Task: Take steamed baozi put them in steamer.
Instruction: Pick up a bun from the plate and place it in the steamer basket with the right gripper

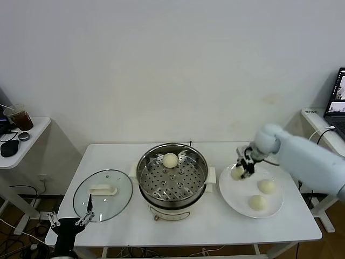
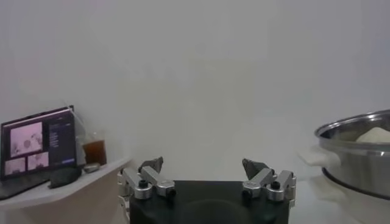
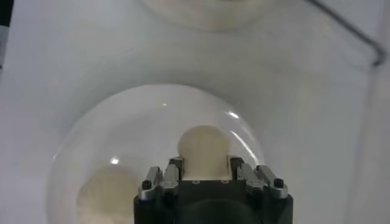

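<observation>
The steel steamer [image 1: 144,168] stands mid-table with one cream-white baozi [image 1: 170,159] on its perforated tray. My right gripper [image 1: 243,166] is over the left side of the white plate [image 1: 276,208], shut on a second baozi [image 1: 237,173]. In the right wrist view that bun [image 3: 204,143] sits between the fingers [image 3: 175,167] of the right gripper [image 3: 204,165]. Two more baozi [image 1: 267,186] [image 1: 257,202] lie on the plate. My left gripper [image 1: 69,220] is parked open and empty at the table's front left corner. In the left wrist view the left gripper [image 2: 204,167] faces the wall.
The glass lid [image 1: 102,195] with a white handle lies flat left of the steamer. A side table [image 1: 21,141] with a drink cup stands at far left. A laptop [image 1: 338,97] sits on a stand at far right.
</observation>
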You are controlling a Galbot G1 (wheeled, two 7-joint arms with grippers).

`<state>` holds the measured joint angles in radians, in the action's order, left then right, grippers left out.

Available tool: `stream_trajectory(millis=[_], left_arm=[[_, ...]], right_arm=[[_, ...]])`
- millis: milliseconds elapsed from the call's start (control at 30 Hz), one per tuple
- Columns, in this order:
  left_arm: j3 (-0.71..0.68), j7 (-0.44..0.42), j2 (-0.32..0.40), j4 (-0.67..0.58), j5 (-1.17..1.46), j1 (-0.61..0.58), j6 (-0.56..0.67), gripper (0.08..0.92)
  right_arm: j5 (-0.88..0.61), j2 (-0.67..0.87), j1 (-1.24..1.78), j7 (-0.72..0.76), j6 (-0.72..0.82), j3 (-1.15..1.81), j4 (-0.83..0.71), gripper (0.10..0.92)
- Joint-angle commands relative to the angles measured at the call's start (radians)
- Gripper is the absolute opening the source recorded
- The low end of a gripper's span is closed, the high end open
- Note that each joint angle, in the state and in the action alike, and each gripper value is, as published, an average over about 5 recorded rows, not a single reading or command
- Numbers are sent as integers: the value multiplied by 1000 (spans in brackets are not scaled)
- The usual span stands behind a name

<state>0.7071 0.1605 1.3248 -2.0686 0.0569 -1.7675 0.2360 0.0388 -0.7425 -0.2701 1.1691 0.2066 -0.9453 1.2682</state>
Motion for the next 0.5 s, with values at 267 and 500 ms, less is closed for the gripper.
stream_trajectory(millis=[267,500], left_arm=[[-20,0,-31,-1,11,26,-13,823],[-14,4,-26,15,16,47,-16,823]], right_arm=[[-546,-158,-622,-89,271,-424,265,484],[-636,-414,-452,-226,438,-396,220,484]])
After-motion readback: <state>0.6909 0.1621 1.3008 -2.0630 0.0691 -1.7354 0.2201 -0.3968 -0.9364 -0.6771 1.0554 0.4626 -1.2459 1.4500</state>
